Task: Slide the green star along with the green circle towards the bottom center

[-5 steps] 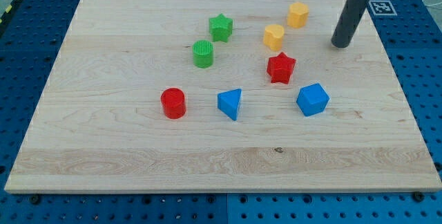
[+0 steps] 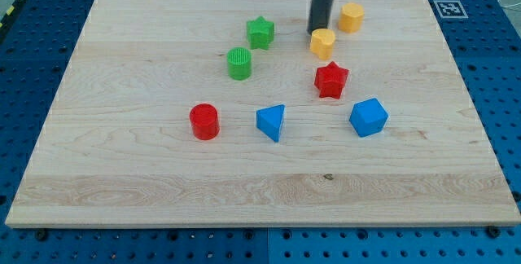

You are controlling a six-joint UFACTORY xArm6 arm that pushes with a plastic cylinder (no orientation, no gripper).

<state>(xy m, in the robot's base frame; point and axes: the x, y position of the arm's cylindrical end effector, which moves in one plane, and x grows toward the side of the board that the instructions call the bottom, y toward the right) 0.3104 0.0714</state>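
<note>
The green star (image 2: 260,32) lies in the upper middle of the wooden board (image 2: 122,174). The green circle (image 2: 239,63) stands just below and left of it, a small gap apart. My tip (image 2: 317,33) rests on the board to the right of the green star, close above the left edge of a yellow block (image 2: 323,43). The tip touches neither green block.
A second yellow block (image 2: 352,17) sits at the upper right. A red star (image 2: 331,80) lies below the first yellow block. A red cylinder (image 2: 204,121), a blue triangle-like block (image 2: 272,122) and a blue block (image 2: 369,117) lie across the middle.
My tip has moved left from the board's upper right to just above the near yellow block. No block has moved.
</note>
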